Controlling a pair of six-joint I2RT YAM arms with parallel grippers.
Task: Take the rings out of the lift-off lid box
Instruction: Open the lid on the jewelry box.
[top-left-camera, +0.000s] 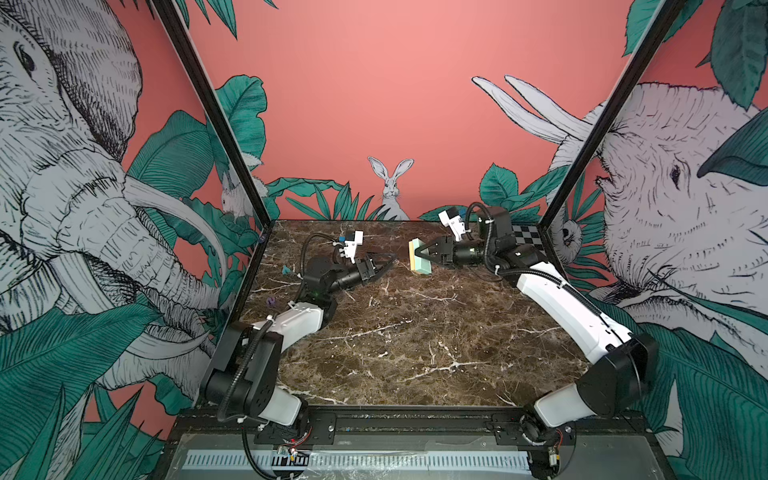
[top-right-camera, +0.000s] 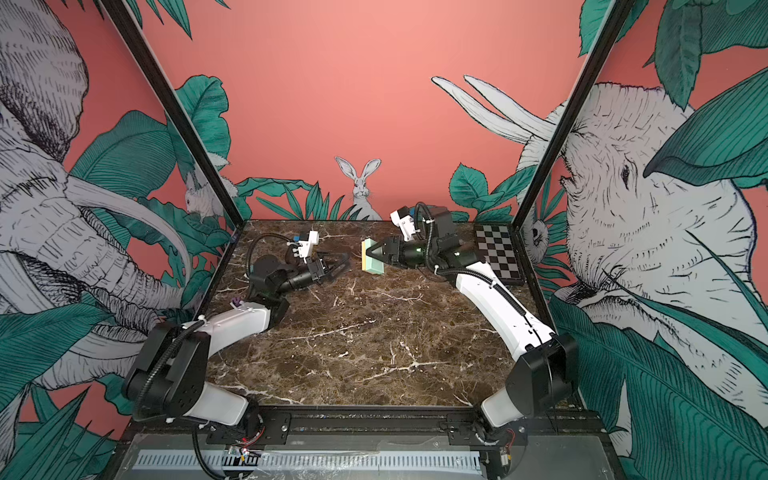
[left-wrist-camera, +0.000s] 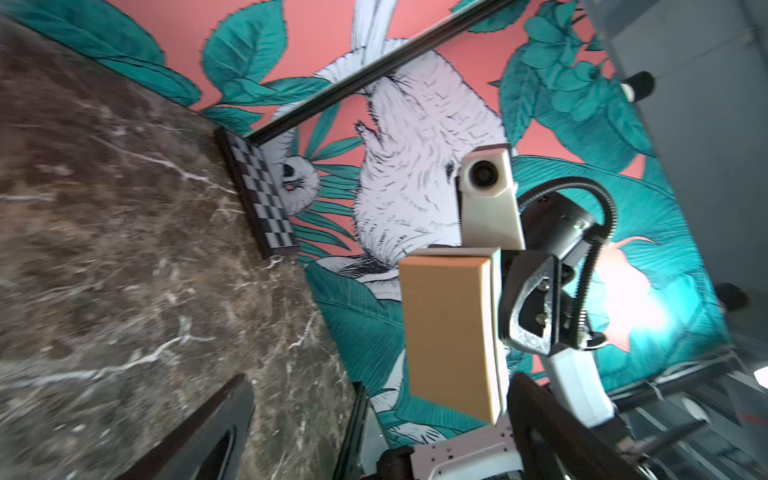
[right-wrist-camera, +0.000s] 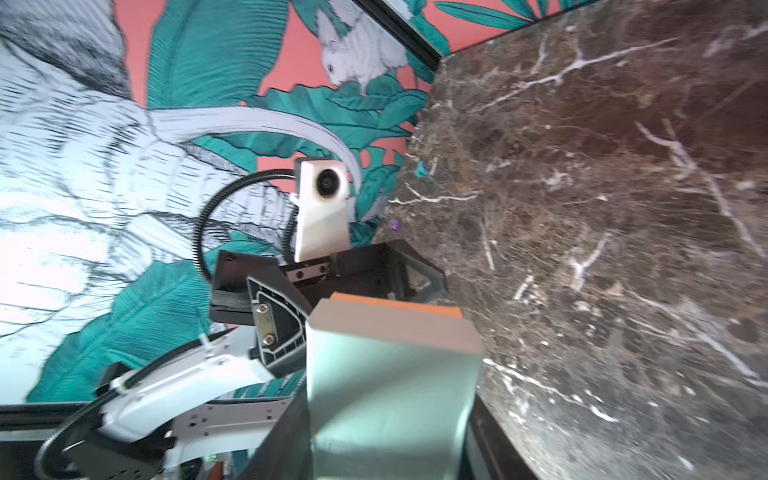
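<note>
The lift-off lid box (top-left-camera: 423, 266) (top-right-camera: 374, 264) is held off the marble table, standing on edge with its mint lid on. My right gripper (top-left-camera: 419, 251) (top-right-camera: 372, 250) is shut on the lid by its opposite sides. The mint lid fills the right wrist view, the box (right-wrist-camera: 390, 395) sitting between that gripper's fingers (right-wrist-camera: 282, 436). My left gripper (top-left-camera: 388, 262) (top-right-camera: 341, 262) is open with nothing in it, a short way left of the box and pointing at it. In the left wrist view the box (left-wrist-camera: 446, 332) shows its tan base, ahead of the open left gripper (left-wrist-camera: 378, 386). The rings are hidden.
A black-and-white checkerboard (top-left-camera: 525, 239) (top-right-camera: 498, 253) (left-wrist-camera: 262, 195) lies at the table's back right corner. A small teal lump (top-left-camera: 286, 271) (right-wrist-camera: 422, 169) and a small purple lump (top-left-camera: 272, 301) (top-right-camera: 237, 302) lie by the left wall. Patterned walls close in three sides.
</note>
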